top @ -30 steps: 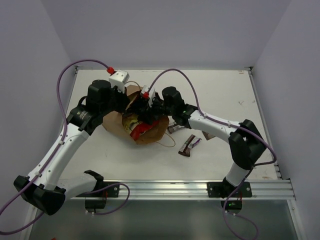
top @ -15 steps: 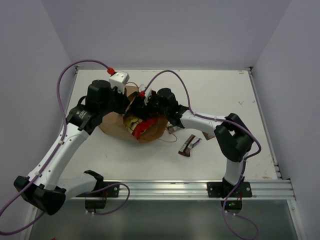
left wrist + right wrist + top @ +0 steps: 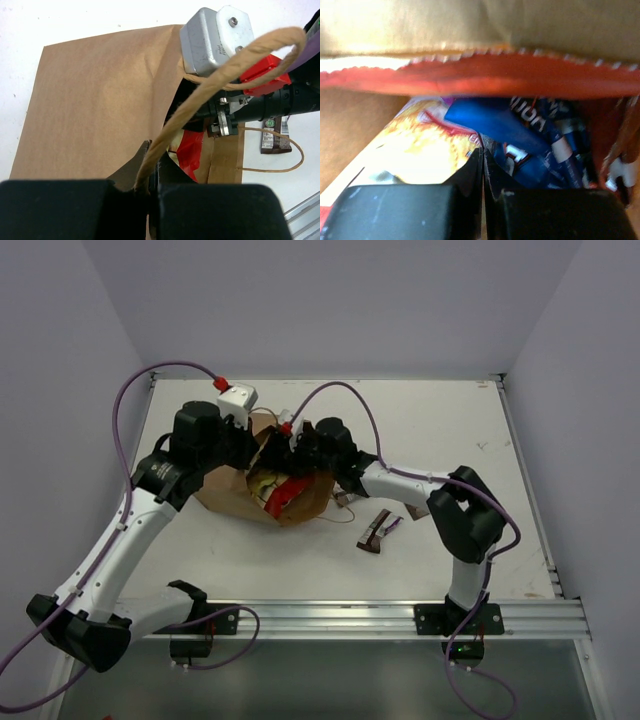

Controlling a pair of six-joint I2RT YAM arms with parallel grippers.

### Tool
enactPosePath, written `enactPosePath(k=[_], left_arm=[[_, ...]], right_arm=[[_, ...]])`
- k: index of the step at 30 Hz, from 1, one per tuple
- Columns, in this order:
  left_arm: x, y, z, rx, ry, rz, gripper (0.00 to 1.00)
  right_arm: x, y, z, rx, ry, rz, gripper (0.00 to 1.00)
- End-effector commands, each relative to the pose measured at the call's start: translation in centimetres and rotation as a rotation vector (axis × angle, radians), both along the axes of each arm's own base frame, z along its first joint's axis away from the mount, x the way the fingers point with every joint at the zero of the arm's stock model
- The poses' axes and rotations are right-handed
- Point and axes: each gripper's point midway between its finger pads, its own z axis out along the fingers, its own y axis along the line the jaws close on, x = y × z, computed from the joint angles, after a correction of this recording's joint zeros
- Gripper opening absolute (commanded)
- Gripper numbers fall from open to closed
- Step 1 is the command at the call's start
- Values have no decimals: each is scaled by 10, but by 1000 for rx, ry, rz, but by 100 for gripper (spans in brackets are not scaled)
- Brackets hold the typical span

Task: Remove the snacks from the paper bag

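The paper bag (image 3: 222, 498) lies at the desk's (image 3: 450, 440) 9 o'clock, mouth toward 3 o'clock. The left fingers (image 3: 165, 192) pinch its twine handle (image 3: 225, 77), apparently lifting the mouth so the right fingers (image 3: 472, 177), pressed together, can reach inside. One red chip bag (image 3: 480, 80), one orange-cream chip bag (image 3: 420, 145) and one blue chip bag (image 3: 520, 140) show there. Several candy bars (image 3: 376, 532) lie at the bag's 4 o'clock.

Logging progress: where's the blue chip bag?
Right wrist view: blue chip bag inside the paper bag, centre-right, below the red bag crimped edge, orange-cream bag to its left.
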Motion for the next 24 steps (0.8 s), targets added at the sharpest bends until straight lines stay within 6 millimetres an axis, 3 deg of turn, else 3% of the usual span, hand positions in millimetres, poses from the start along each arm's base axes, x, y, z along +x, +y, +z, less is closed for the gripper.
enactPosePath(k=[1,8,10,11,12,16,18,21,22,24], left_arm=[[-7,-2,13,-35,-33,-16,0],[-1,9,0,14,-26,46,0],[0,13,-3,28,-28,63,0],[0,14,-8,35,-23,63,0],[2,18,-10,51,-29,84,0],[3,23,-21,74,-16,104,0],[3,25,-27,83,-8,115,0],[4,25,-33,89,-2,112,0],[3,23,-34,86,0,102,0],[1,19,-34,75,-1,81,0]], right_arm=[[-23,-6,11,26,42,47,0],[-55,-33,76,86,5,49,0],[-58,-43,84,75,8,20,0],[-62,-50,78,60,46,-9,0],[-66,-58,92,83,33,-28,0],[-74,-81,76,51,81,-113,0],[-78,-93,56,23,136,-163,0],[-90,-101,43,-2,161,-144,2],[-90,-100,35,-23,167,-142,23],[-85,-96,31,-36,141,-135,47]])
